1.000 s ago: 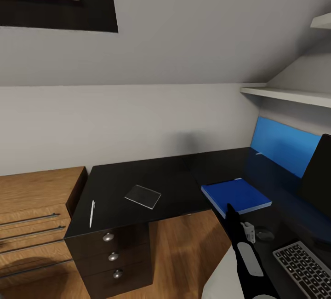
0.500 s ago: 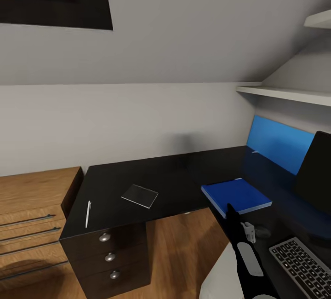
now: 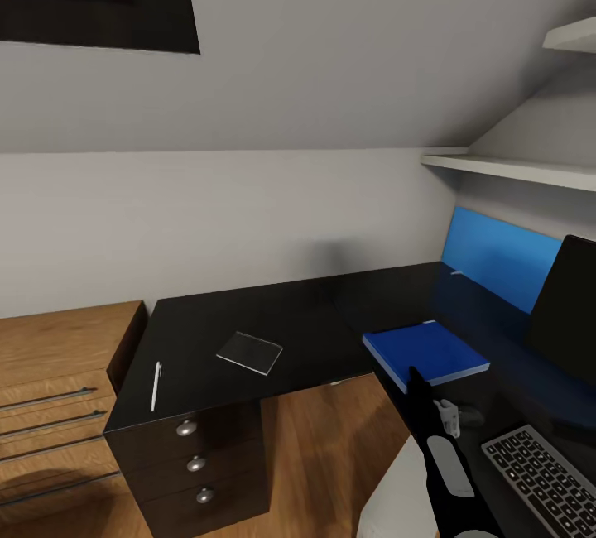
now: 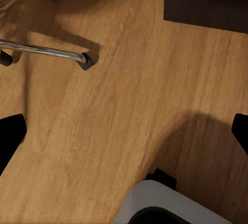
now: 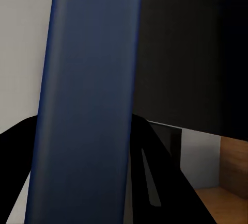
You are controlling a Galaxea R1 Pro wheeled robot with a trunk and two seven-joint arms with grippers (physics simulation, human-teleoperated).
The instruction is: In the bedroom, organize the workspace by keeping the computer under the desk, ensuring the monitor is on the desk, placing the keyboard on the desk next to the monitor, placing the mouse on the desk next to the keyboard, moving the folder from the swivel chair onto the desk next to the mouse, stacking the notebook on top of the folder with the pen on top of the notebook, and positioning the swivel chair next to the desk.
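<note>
Since one second ago the head view has slid slightly leftward — the camera turned, not the objects; pen and notebook keep their spacing on the desk, the folder stays put in the view with the right gripper, while more of the monitor shows at the right edge.

Desk [image 3: 306,314]: glossy black, L-shaped, three drawers with round silver knobs below its left end. Pen [image 3: 155,386] lies near the left front edge of the top. Notebook [image 3: 249,352] lies flat just right of the pen, apart from it. Folder [image 3: 425,353], bright blue, is held in the right gripper over the desk's inner corner, well right of the notebook. Mouse [image 3: 468,416] sits near of the folder, partly hidden by the right arm. Keyboard [image 3: 542,480] lies at the lower right, near of the mouse, cut by the frame edge. Monitor [image 3: 571,306] stands at the far right, dark screen, with a blue panel on the wall beside it. Light-wood dresser [image 3: 58,389] stands against the desk's left end.

Right gripper [image 3: 418,385]: points up over the folder's near edge in the head view and holds the folder. Right wrist view shows a blue band between dark fingers [image 5: 155,157], the folder held in the jaws.

Left gripper [image 4: 124,136]: fingertips wide apart at either side of the left wrist view, nothing between them, above wood floor [image 4: 129,90]. Swivel chair [image 4: 51,52]: chrome base leg and black caster on that floor.
</note>
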